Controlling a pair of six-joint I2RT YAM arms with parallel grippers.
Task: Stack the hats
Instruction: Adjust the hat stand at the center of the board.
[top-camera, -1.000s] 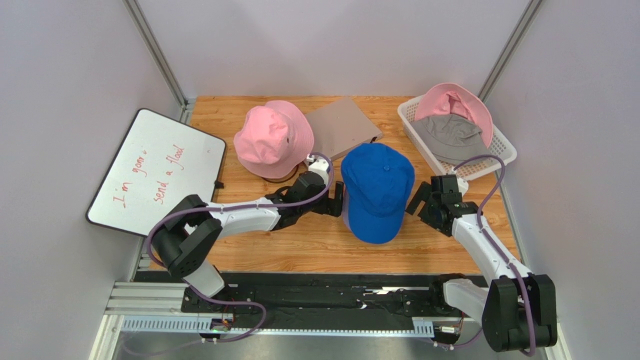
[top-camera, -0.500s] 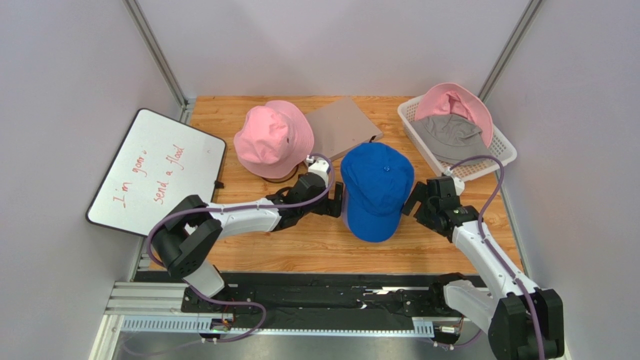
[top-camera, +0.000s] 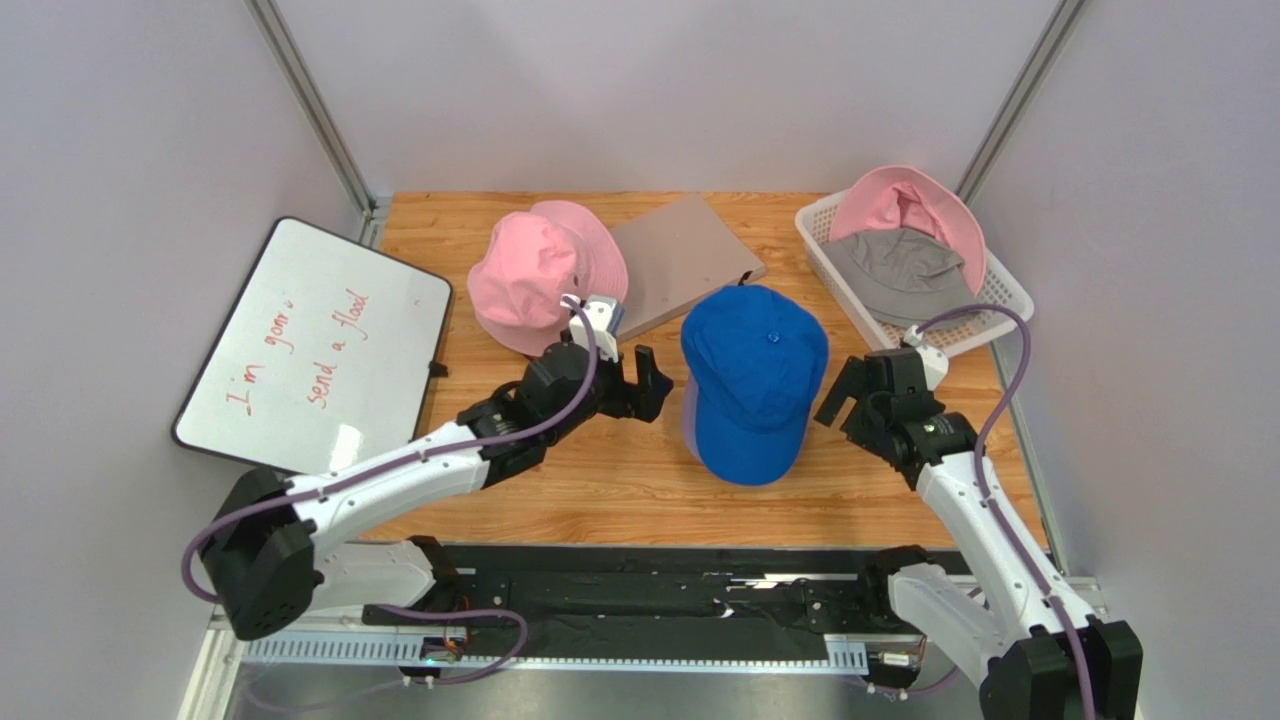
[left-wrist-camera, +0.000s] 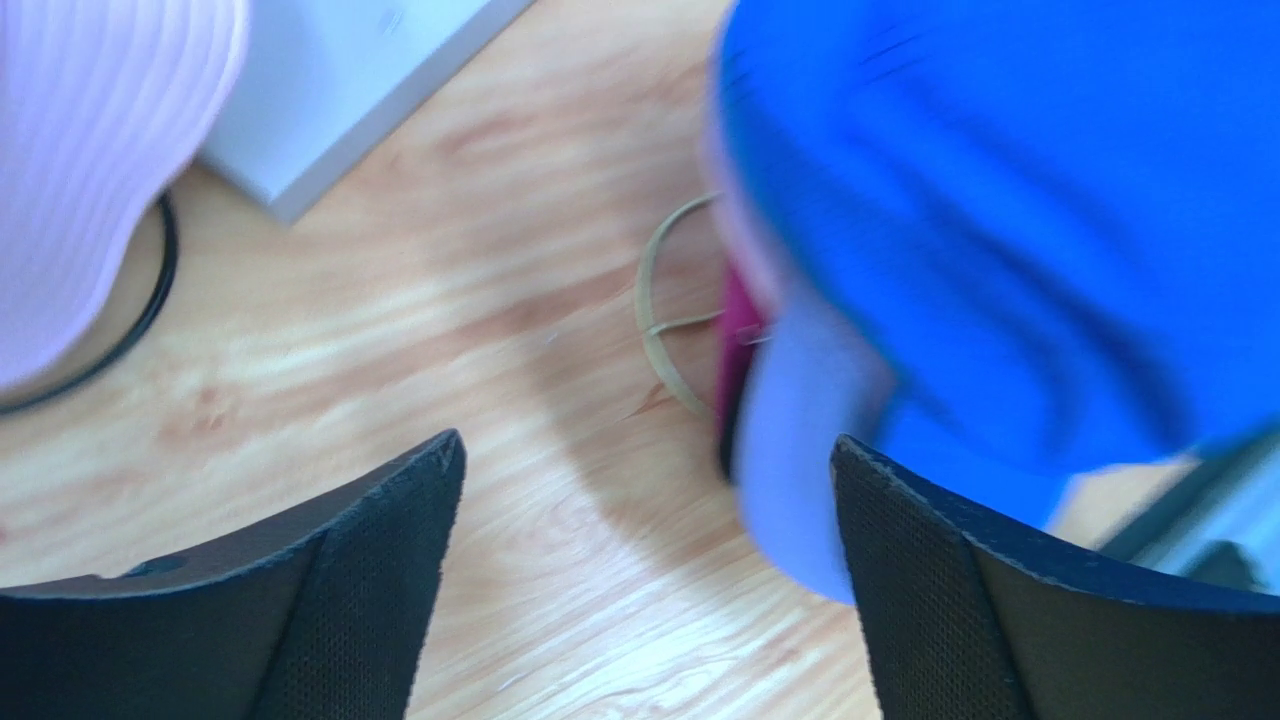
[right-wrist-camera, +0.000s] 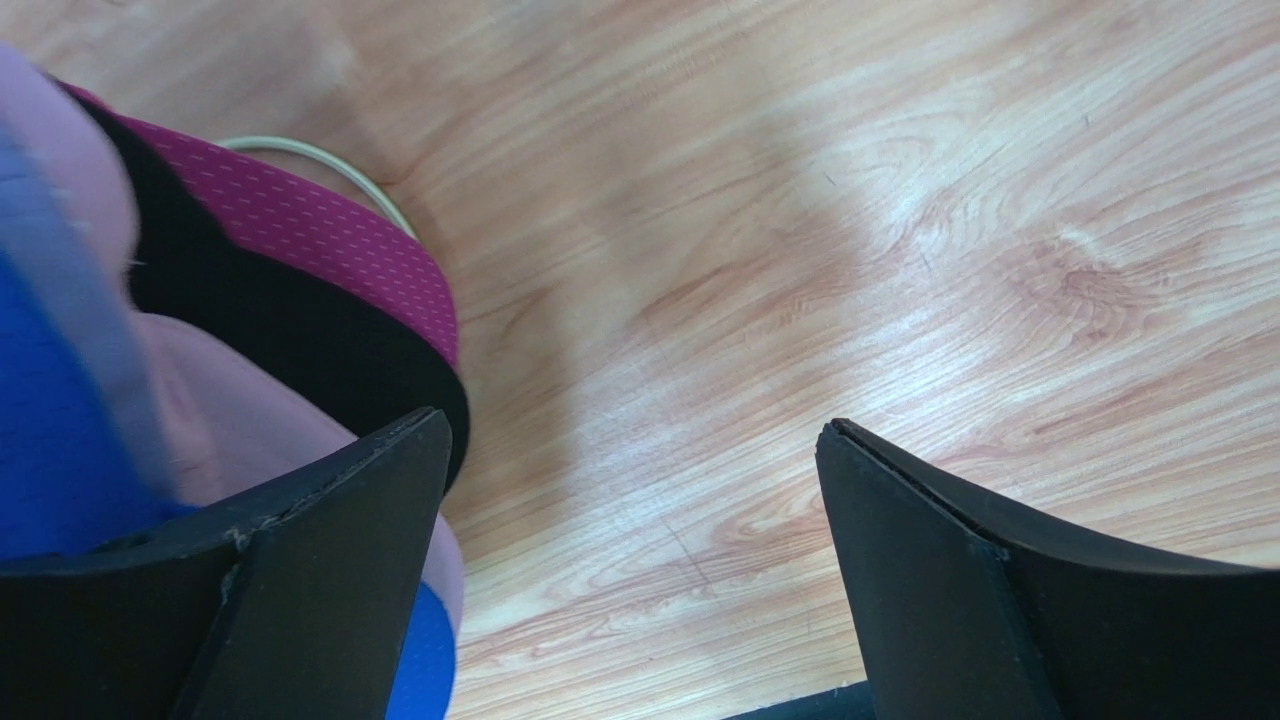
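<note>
Tight around the blue cap (top-camera: 751, 375), open bench (top-camera: 646, 488) on the near side
Bare wood at six o'clock of the cap leaves room to pass. At nine sits the left end effector (top-camera: 649, 384), at three the right end effector (top-camera: 842, 398), both spread wide. Behind, the pink bucket hat (top-camera: 541, 278) blocks ten, the grey board (top-camera: 684, 252) eleven, the basket (top-camera: 969, 333) two.

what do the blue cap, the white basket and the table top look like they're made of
Blue cap: soft matte cloth, likely cotton; stitched panels and a top button show. White basket: smooth plastic by its look, with moulded mesh walls. Table top: wood grain with a slight sheen; solid wood or laminate, cannot tell which.
</note>
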